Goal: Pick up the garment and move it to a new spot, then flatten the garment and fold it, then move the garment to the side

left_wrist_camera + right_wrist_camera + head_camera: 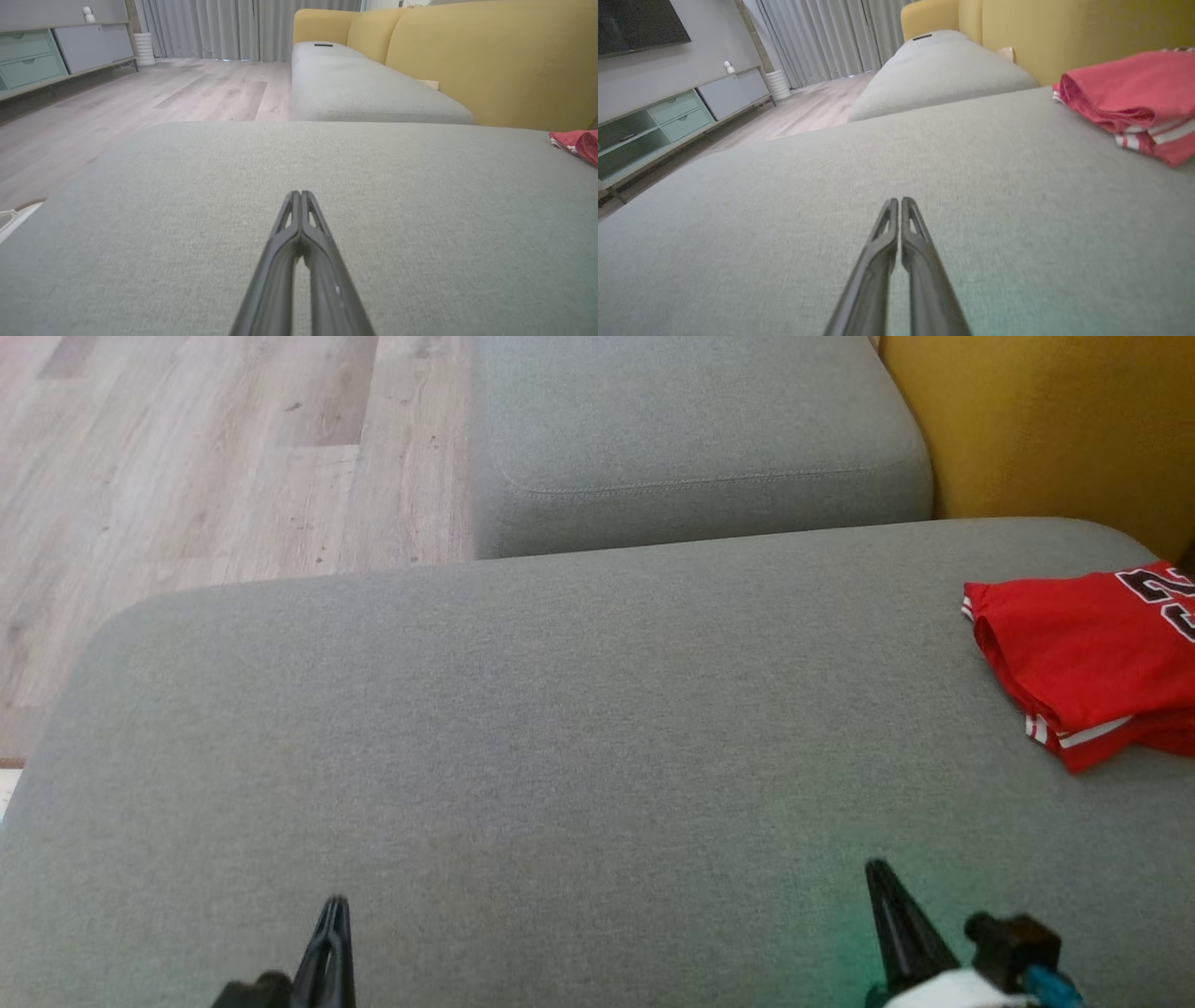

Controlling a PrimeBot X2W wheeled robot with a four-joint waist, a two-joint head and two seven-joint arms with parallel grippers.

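A red garment [1092,663] with white striped trim and dark numerals lies in loose folds at the middle right of the head view, cut off by the frame's right edge. It rests on the broad grey seat cushion [560,728] that spans the lower two thirds of that picture. The left gripper [334,905] pokes up from the bottom edge at the lower left, its jaws pressed together on nothing. In the left wrist view the same gripper [300,193] rises from the bottom centre, its tips meeting above the cushion fabric, and a sliver of the garment [577,142] shows at the far right edge. The right gripper [878,870] stands at the lower right of the head view, well apart from the garment. In the right wrist view its jaws are also closed tip to tip and empty [897,200], and the garment [1134,98] sits at the upper right. A second grey cushion [691,429] fills the top centre of the head view, with a yellow sofa back [1055,420] at the upper right and pale wooden floor [215,457] at the upper left.
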